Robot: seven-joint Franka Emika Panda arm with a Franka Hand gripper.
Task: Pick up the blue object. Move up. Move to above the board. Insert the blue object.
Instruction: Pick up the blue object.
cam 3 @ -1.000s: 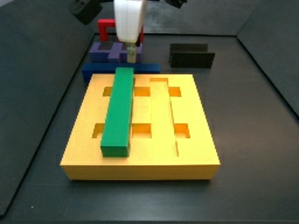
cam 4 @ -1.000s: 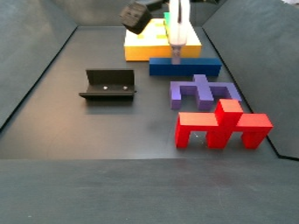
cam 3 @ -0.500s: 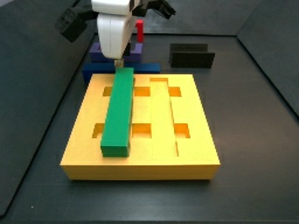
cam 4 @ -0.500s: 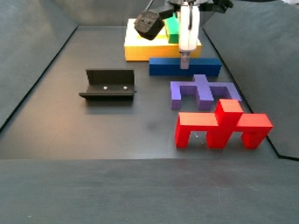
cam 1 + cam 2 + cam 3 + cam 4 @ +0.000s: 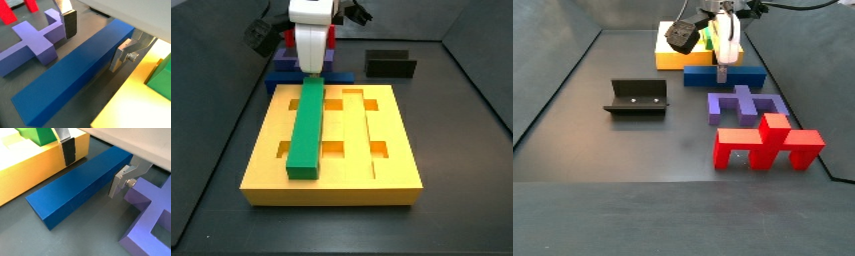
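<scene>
Currently I have the gripper (image 5: 93,167) straddling the blue object (image 5: 79,182), which lies on the floor beside the board (image 5: 680,55); jaws spread, apparently not yet pinching. The bar looks rigid, smooth; grip mid-length across its width.

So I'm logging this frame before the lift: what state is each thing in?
gripper: down at the bar, fingers on either side, open
blue bar: flat on the floor, between the fingers
green bar: seated in the board
yellow board: other slots empty
</scene>
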